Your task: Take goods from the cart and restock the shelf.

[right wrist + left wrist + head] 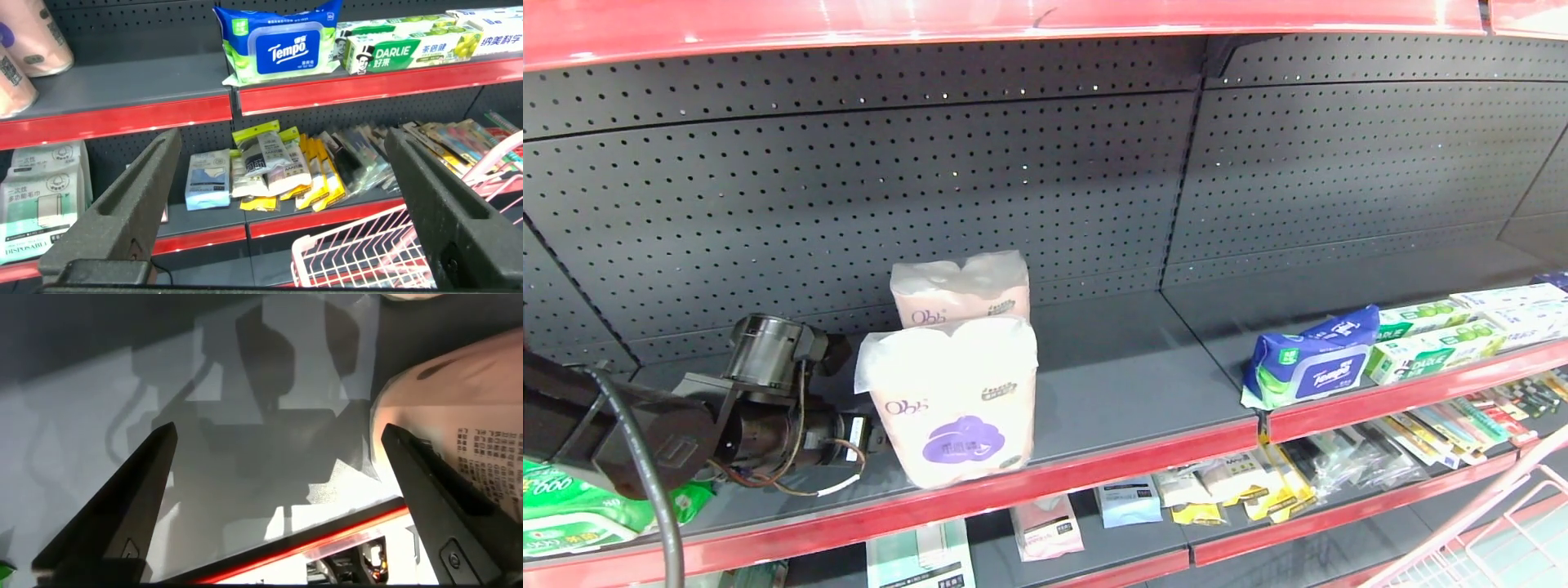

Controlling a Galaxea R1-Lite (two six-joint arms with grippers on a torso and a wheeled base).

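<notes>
On shelf [1127,384] | left hand [278,429] released beside front tissue pack [952,400]; right hand [282,135] released near cart [359,253]

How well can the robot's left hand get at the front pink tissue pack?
Probably yes: the left hand is open over the shelf, right beside the front tissue pack, with nothing between them. The pack seems off to one side of its opening, so a sideways shift looks needed.

front tissue pack [953,400] upright at shelf [1127,384] edge | second pack [960,286] upright behind | pink wire cart [1503,547] lower right
</notes>
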